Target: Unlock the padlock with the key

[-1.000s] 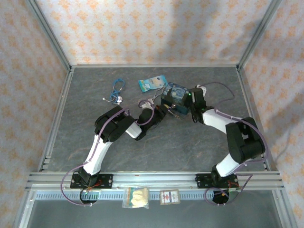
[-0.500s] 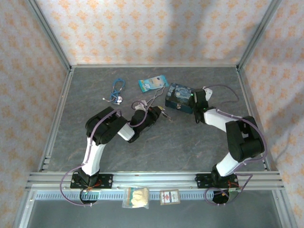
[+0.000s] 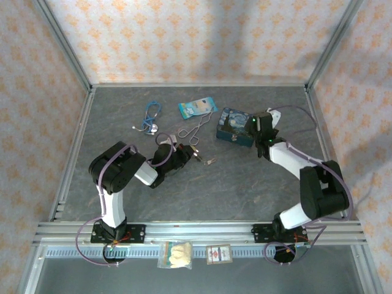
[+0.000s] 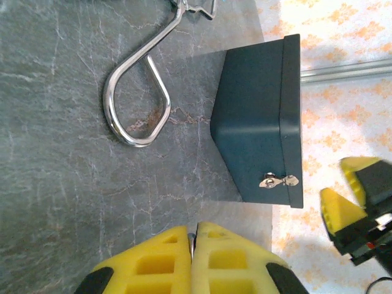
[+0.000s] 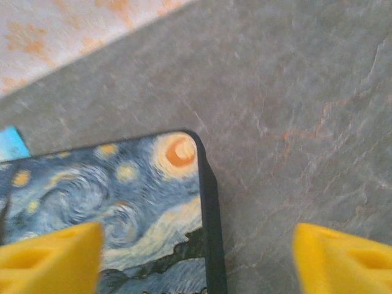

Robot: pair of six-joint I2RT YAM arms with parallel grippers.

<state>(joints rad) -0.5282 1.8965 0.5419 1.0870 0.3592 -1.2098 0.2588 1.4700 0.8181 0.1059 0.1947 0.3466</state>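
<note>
**Status:** unlock done, by my reading.

**Left gripper** (image 3: 195, 151): low over the table (image 3: 245, 184), fingers pressed together. Left wrist view shows the pads closed tight w/ at most a thin pale sliver at the seam. Something thin is prob. pinched.

**Key** (image 3: 210, 162): prob. the small pale item carried along just beyond the left gripper's tip. Too small to be sure.

**Padlock:** can't locate w/ certainty. It may sit in the dark clutter at that same tip.

**Painted tin** (image 3: 236, 125): closed, just beside the forceps (image 3: 195, 130). Its latch (image 4: 277, 180) carries no lock.

**Right gripper** (image 5: 197, 239): spread wide over the tin's lid corner, holding nothing.

**Left to do:** set down lock and key, withdraw arms.

**Obscured:**
- Shackle state is unreadable.
- Left fingers are cropped at the frame edge in the wrist view.
- Right wrist view is blurred, and both fingers are cut off at the bottom.
</note>
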